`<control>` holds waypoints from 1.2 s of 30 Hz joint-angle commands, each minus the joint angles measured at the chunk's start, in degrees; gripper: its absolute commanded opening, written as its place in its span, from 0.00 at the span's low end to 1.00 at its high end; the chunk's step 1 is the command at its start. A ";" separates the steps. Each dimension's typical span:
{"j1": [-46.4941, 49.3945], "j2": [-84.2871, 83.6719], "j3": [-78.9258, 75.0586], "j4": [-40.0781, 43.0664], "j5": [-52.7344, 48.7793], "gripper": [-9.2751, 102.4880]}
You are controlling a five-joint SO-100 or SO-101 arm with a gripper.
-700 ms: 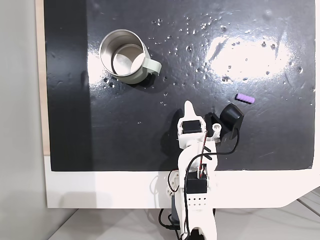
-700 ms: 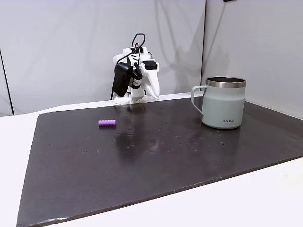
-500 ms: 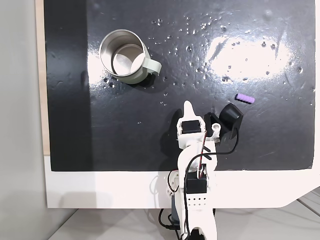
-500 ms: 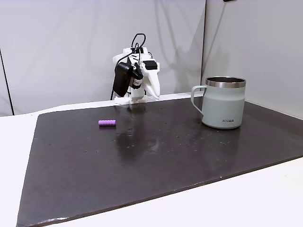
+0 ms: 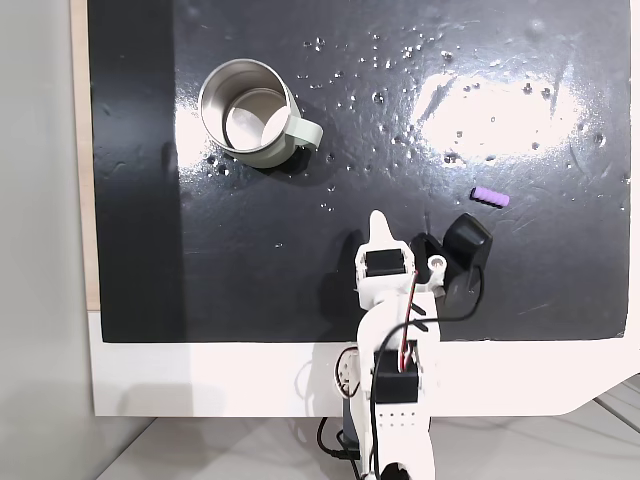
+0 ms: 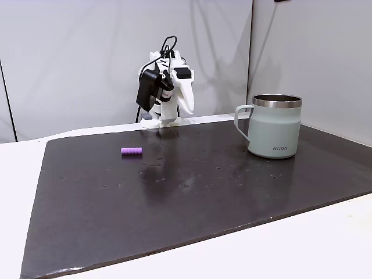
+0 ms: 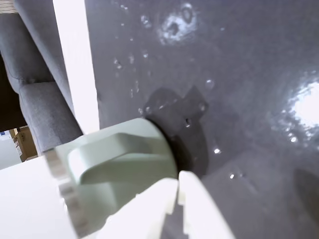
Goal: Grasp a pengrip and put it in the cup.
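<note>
Pengrip (image 5: 490, 196) lies flat on dark mat (image 5: 150, 200), at 2 o'clock from gripper (image 5: 376, 222) in overhead-style fixed view, well apart from it. Cup (image 5: 250, 112) upright at 11 o'clock from gripper, handle toward 4 o'clock. Gripper: white fingers (image 7: 199, 209) together in wrist view, nothing held, arm folded at mat's near edge. Side fixed view: pengrip (image 6: 131, 151) at 9 o'clock from cup (image 6: 275, 135), far apart.

The wrist view only catches part of the cup (image 7: 117, 169), its rim end in view, clear of the left edge, and its lower side covered by the white gripper (image 7: 178, 191), itself cut by the bottom edge. In a fixed view the pengrip (image 6: 131, 151), well left of the cup (image 6: 275, 134), is small, but its ridges show.
</note>
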 commanded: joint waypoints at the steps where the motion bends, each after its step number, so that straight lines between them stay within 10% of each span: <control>1: 1.93 -1.14 -11.43 3.78 -4.13 0.08; 15: 20.13 -42.63 -51.15 16.44 -14.33 0.14; 36: 31.29 -82.62 -71.19 27.95 -28.39 0.26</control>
